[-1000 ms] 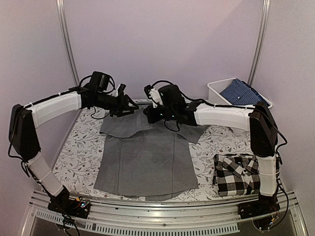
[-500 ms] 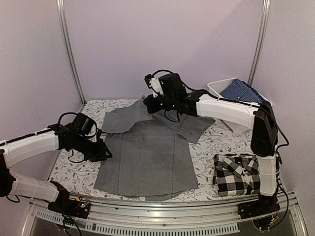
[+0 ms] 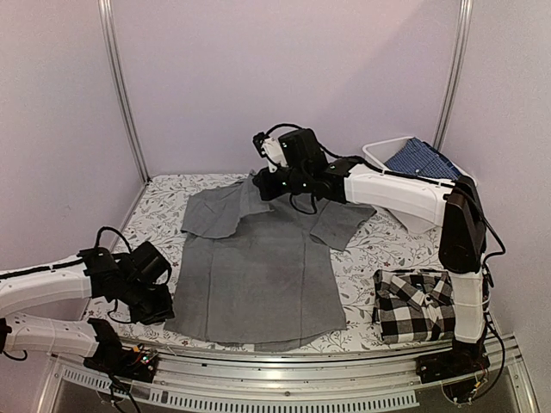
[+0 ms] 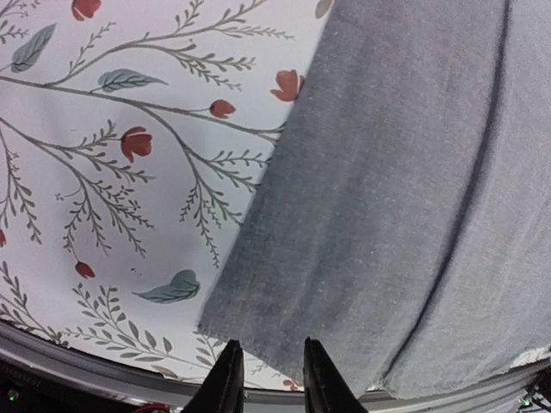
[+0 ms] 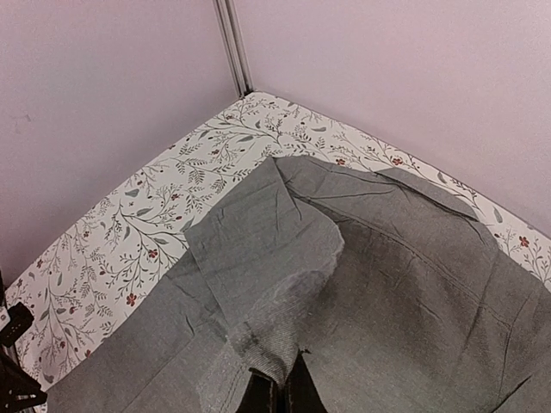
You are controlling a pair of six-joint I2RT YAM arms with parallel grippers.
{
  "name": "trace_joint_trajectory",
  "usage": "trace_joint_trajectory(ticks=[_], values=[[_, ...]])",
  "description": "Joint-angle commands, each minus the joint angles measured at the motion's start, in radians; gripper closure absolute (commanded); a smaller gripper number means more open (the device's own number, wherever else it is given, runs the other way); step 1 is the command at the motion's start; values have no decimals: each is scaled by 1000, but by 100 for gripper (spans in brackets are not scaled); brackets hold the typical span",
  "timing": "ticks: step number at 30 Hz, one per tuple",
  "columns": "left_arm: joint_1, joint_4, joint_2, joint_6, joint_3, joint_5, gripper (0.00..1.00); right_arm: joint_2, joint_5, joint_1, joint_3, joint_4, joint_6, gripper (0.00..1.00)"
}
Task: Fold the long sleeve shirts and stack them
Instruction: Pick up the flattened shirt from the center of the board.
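The plain grey long sleeve shirt (image 3: 258,275) lies spread flat on the floral table (image 3: 142,228), with its left sleeve folded inward. My right gripper (image 3: 262,184) is shut on a fold of the grey cloth (image 5: 284,344) near the collar and holds it well above the table. My left gripper (image 3: 164,311) hovers low at the shirt's front left hem corner (image 4: 232,318). Its fingers (image 4: 225,383) stand slightly apart and grip nothing. The checked long sleeve shirt (image 3: 413,305) sits folded at the front right.
A white bin (image 3: 379,157) holding blue patterned cloth stands at the back right. The metal rail (image 3: 284,357) runs along the table's front edge, just below my left fingers. Pale walls close in the back and both sides.
My left arm swung from the back left by the collar down to the front left hem corner, and its jaws narrowed. My right gripper shifted back slightly, still holding the cloth.
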Motion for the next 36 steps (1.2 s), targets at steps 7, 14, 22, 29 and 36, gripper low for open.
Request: trace_joint_trajectory(ticks=[7,14,22,29,36], values=[[-29,16,48,-118,-69,-85,77,-47,-57,-9,8,5,-9,100],[-29,74,73,-103,-122,-68,77,-60,-55,-9,0,5,-9,100],[-31,115,120,-71,-120,-50,92,-68,-58,-9,4,4,-3,100],[-32,71,64,-55,-64,-59,100,-71,-31,-13,43,-9,-36,100],[-35,-21,11,9,89,-125,100,-75,42,-37,107,-23,-82,100]])
